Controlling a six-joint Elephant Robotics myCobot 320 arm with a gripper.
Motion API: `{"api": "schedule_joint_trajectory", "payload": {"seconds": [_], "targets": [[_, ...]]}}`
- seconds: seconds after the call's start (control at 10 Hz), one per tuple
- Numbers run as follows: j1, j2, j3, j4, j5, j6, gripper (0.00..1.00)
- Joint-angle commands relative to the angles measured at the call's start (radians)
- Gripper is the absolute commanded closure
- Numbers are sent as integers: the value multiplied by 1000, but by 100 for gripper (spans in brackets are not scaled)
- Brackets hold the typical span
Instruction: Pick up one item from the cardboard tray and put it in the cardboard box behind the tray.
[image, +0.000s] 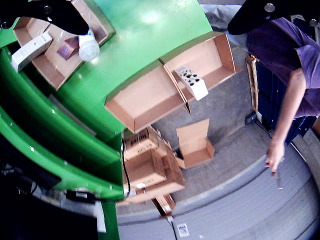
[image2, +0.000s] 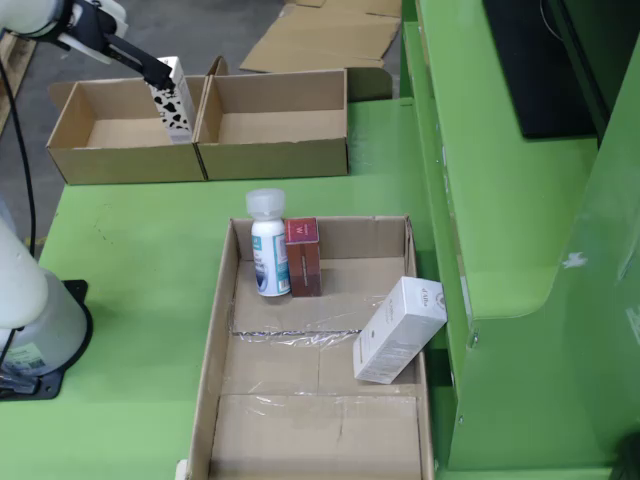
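Cardboard box (image2: 125, 135) has its item: the gripper (image2: 158, 75) has let go of the spotted carton (image2: 176, 100), leaving it leaning at the divider wall.

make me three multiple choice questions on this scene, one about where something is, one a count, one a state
1. Where is the black-and-white patterned box?
A. lying in the tray
B. in the left-hand cardboard box
C. on the floor

2. How many items are in the cardboard tray?
A. one
B. three
C. five

3. How does the white carton sit in the tray?
A. tilted, leaning at the right wall
B. standing upright in the middle
C. flat under the bottle

Answers:
1. B: in the fixed view it rests in the left-hand box.
2. B: the white bottle, the dark red box and the white carton are all that lie in it.
3. A: it slants against the right wall.
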Motion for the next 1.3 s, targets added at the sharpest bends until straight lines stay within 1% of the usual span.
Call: {"api": "schedule_joint_trajectory", "payload": {"seconds": [0.0, 0.2, 0.3, 0.4, 0.5, 1.2], "targets": [[-1182, 336, -937, 0, 144, -563, 0], [-1182, 336, -937, 0, 144, -563, 0], [-1644, -28, -637, -119, 169, -962, 0], [-1644, -28, -637, -119, 169, -962, 0], [-1719, -111, -554, -156, 173, -1031, 0], [-1719, -111, -554, -156, 173, -1031, 0]]}}
